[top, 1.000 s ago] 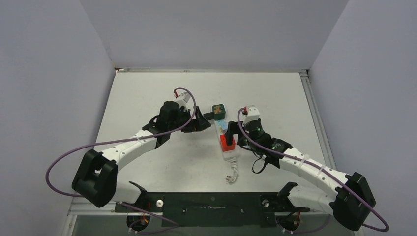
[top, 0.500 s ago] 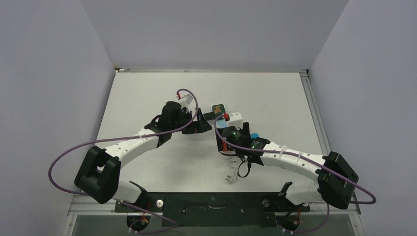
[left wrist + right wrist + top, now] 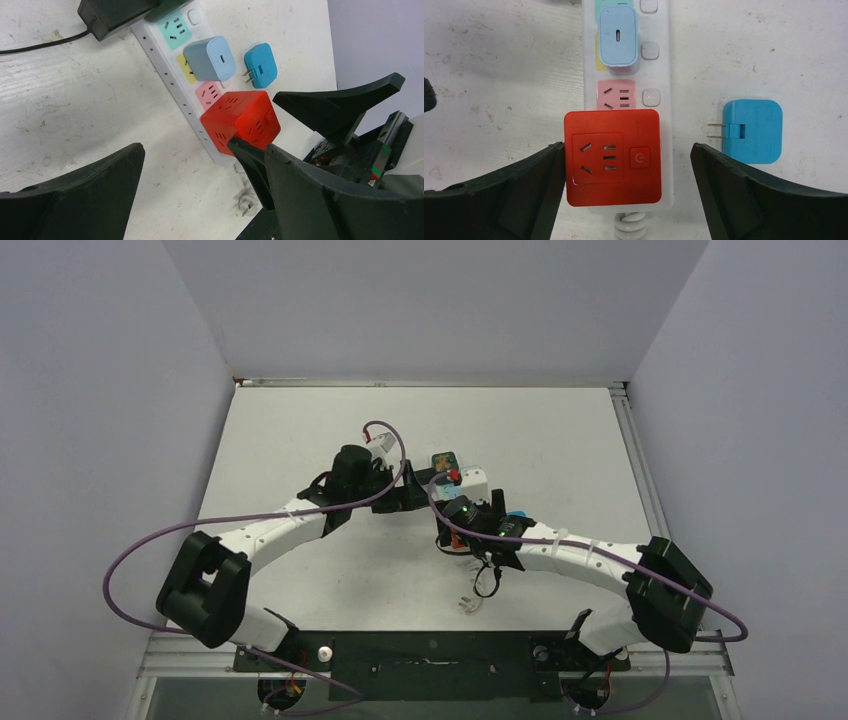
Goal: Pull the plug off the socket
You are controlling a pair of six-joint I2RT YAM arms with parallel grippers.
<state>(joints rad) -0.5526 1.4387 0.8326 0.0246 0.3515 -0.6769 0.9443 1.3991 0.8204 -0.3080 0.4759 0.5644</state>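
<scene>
The socket [image 3: 659, 75] is a long white power strip lying on the table. A red cube plug [image 3: 611, 157] sits in the outlet at its cord end, and a light blue charger plug [image 3: 618, 36] two outlets further along. My right gripper [image 3: 627, 150] hangs open over the red cube, one finger on each side. Its left finger is at the cube's side and its right finger stands well clear. My left gripper [image 3: 202, 150] is open just left of the strip [image 3: 165, 60], holding nothing. In the top view the right wrist [image 3: 465, 512] hides most of the strip.
A loose blue plug [image 3: 751, 131] lies on the table right of the strip, prongs toward it. A black adapter [image 3: 117, 12] with a thin cable sits at the strip's far end. The strip's coiled white cord [image 3: 470, 595] trails toward the near edge. The two grippers are close together.
My right arm has come down lower over the strip's near end, and its jaws straddle the red cube. The left arm has barely shifted.
</scene>
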